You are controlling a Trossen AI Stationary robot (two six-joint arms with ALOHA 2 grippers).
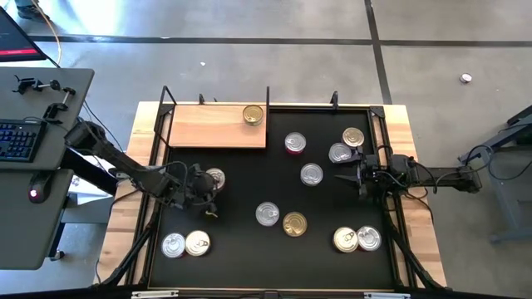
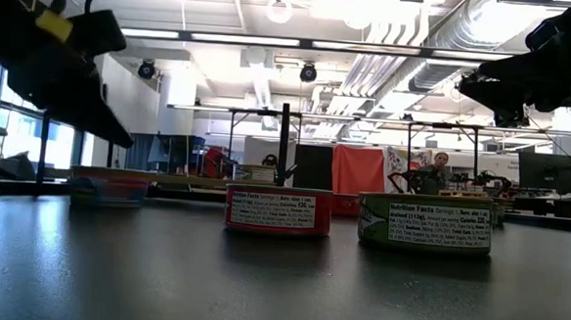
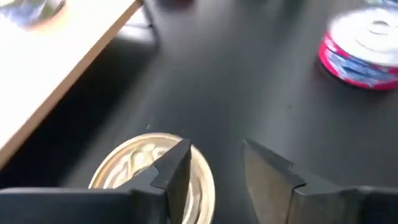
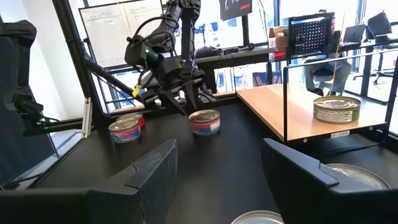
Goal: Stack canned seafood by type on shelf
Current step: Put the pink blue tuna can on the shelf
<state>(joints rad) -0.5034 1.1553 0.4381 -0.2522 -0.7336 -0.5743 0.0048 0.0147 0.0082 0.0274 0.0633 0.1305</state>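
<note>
The shelf (image 1: 216, 126), a light wooden board, lies at the mat's far left and bears one gold-lidded can (image 1: 253, 115). Several more cans lie flat on the black mat (image 1: 249, 178). My left gripper (image 1: 208, 188) stands open, slanting down over a gold-lidded can (image 3: 140, 171) near the shelf's near edge. One finger (image 3: 177, 168) is over the lid and the other (image 3: 267, 174) is beside the can. The right wrist view shows that can (image 4: 204, 121) just under the left gripper (image 4: 193, 96). My right gripper (image 4: 217, 168) waits open at the mat's right side, level. My left gripper comes at the can from above at a slant, with one finger over the lid (image 3: 134, 158). I cannot tell whether that finger touches the lid. The can rests flat on the mat.
Two cans (image 1: 186, 244) lie at the near left and two (image 1: 357, 239) at the near right. Others (image 1: 281, 219) lie mid-mat and several (image 1: 339, 153) are near my right gripper. A black frame (image 1: 166, 95) edges the mat. A keyboard desk (image 1: 33, 141) stands to the left.
</note>
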